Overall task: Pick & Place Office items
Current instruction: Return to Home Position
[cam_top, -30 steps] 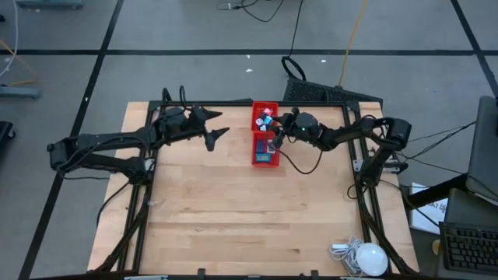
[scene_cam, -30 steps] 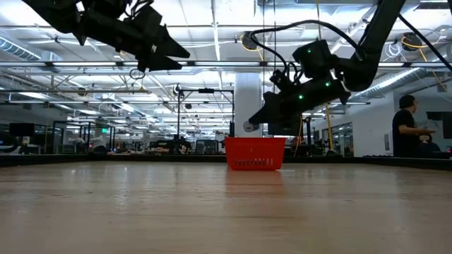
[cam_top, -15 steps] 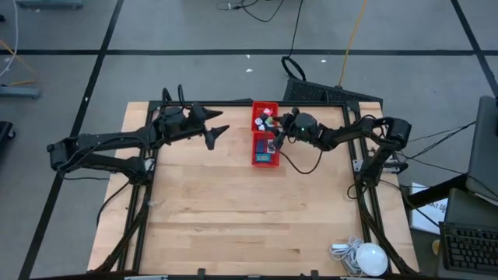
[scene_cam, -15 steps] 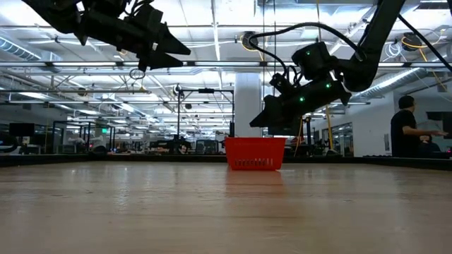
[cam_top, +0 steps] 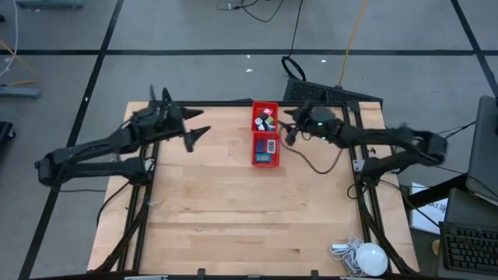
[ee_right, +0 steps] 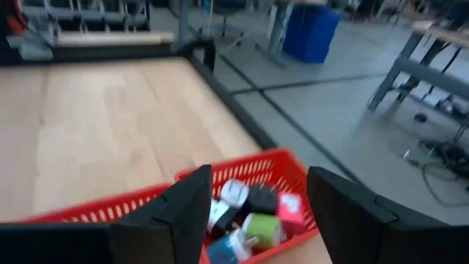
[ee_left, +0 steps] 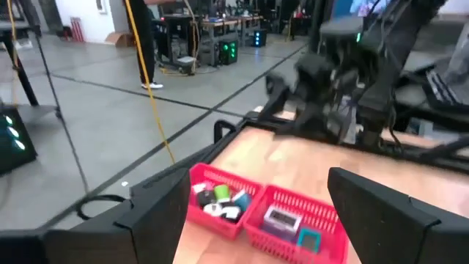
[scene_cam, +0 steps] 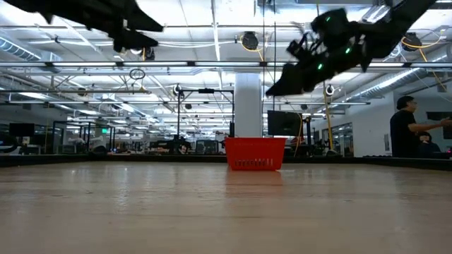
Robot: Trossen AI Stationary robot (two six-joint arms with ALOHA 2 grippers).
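right end effector [cam_top: 289, 129] wide, empty, just beside tray [cam_top: 254, 152], top centre | left end effector [cam_top: 196, 128] wide, empty, upper left | risk: slack cable [cam_top: 310, 169] could snag tray, spilling office items [cam_top: 266, 120]

In the high view the office items [cam_top: 266, 118] in the far compartment of the red tray [cam_top: 254, 152] are too small to tell apart; the right arm [cam_top: 408, 141] is smeared beyond its elbow; in the low view the tray's wall hides all it holds, and the left arm [scene_cam: 92, 13] and the right arm both run off the top edge; in the left wrist view the right arm is a blur, and the bottom edge cuts the tray; in the right wrist view the fingers [ee_right: 179, 216] of the right pincer [ee_right: 258, 176] cover part of the tray.
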